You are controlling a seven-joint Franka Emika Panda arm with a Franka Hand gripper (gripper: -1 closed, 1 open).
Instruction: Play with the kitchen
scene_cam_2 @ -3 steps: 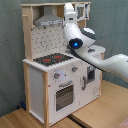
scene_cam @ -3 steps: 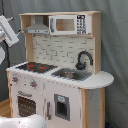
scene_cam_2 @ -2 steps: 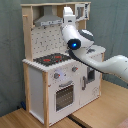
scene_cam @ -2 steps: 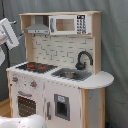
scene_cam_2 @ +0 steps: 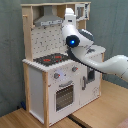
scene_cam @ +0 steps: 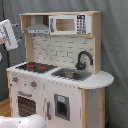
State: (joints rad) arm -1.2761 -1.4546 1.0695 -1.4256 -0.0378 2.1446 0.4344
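Gripper (scene_cam: 7,34) is seen at the first exterior view's left edge, raised beside the kitchen (scene_cam: 55,75); whether its fingers are apart cannot be told. The kitchen is placed on a wooden table top (scene_cam_2: 95,117) against a grey curtain (scene_cam: 116,45).

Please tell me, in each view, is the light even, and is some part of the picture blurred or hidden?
In the first exterior view the light is soft and even; the kitchen casts no hard shadow, and the arm at the first exterior view's left edge is blurred. In the second exterior view the arm stands in front of the kitchen and hides its sink side, and a blue light glows on the arm.
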